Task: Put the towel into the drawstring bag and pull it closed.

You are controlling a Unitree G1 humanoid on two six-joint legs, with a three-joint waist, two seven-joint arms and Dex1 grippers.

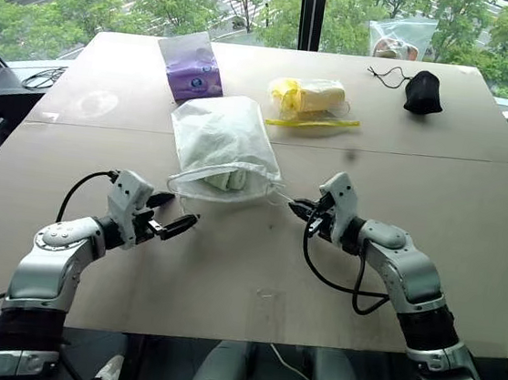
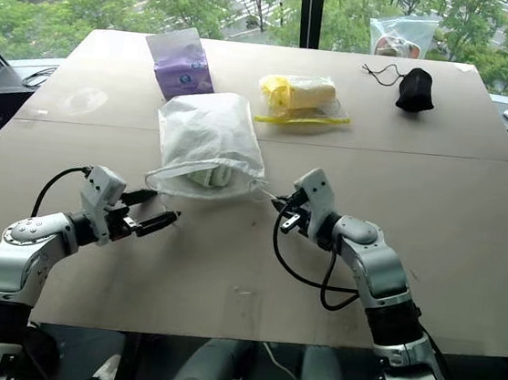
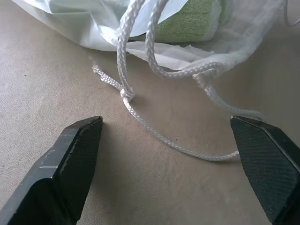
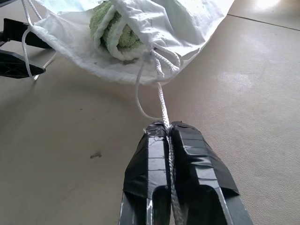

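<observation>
Nearest the camera, the right gripper (image 4: 168, 129) has its fingers pressed together on the white cord (image 4: 162, 105) that runs from the right side of the drawstring bag (image 1: 218, 140). The cord rises from between them toward the bag's gathered mouth. The left gripper (image 1: 170, 219) rests low over the surface (image 1: 245, 271) near the bag's left side with its fingers spread wide and the left cord running loose between them. A knotted loop of the left cord (image 3: 140, 117) lies on the surface just ahead of them, not yet gripped.

The towel (image 4: 110, 28), light green terry, already sits inside the bag, bunched just behind the mouth and visible through the opening and the thin fabric. The mouth looks only partly drawn.

So the stuffing step appears done and the closing step is in hand. The next move likely calls for the left fingers to advance and close on the left cord near its knot, then for both arms to pull apart to cinch the mouth.

Further back lie a purple packet (image 1: 191, 64), a yellow item in clear plastic (image 1: 310, 97) and a small black pouch (image 1: 423, 90). The print on the purple packet is too small to read, and no other writing is legible.
</observation>
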